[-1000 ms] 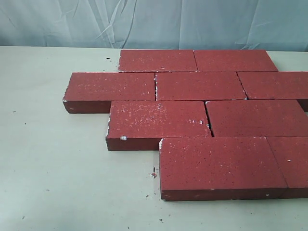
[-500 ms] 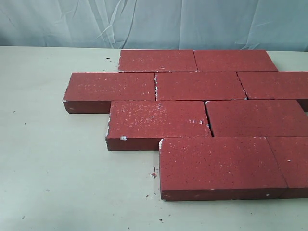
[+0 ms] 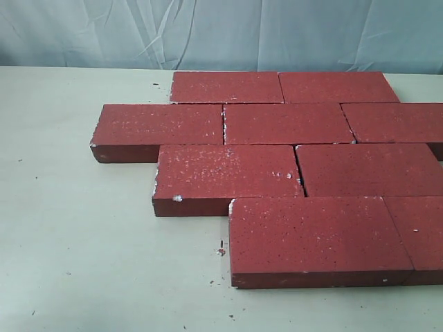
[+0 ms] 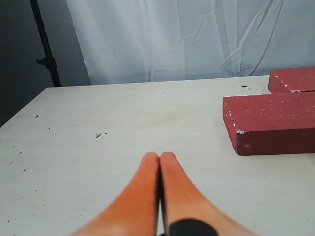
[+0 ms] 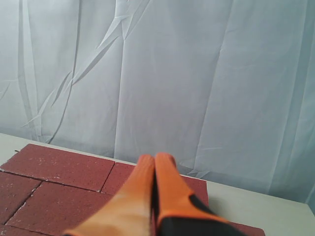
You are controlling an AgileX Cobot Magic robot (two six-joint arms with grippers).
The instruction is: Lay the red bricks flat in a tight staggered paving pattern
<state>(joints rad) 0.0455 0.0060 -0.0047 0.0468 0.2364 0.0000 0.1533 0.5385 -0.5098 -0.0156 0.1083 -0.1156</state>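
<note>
Several dark red bricks point(image 3: 288, 123) lie flat on the pale table point(image 3: 83, 242) in four staggered rows, edges touching. The front row's left brick point(image 3: 315, 238) sits nearest the camera, and the second row's left brick point(image 3: 225, 176) has white flecks and a chipped corner. Neither gripper shows in the exterior view. In the left wrist view my left gripper point(image 4: 160, 156) is shut and empty above bare table, with a brick end point(image 4: 270, 123) off to one side. My right gripper point(image 5: 155, 158) is shut, empty, hanging above the bricks point(image 5: 59, 167).
A white curtain point(image 3: 221, 31) hangs behind the table. A dark stand pole point(image 4: 45, 44) rises beyond the table's corner in the left wrist view. Small crumbs and specks point(image 3: 220, 250) dot the tabletop by the front brick.
</note>
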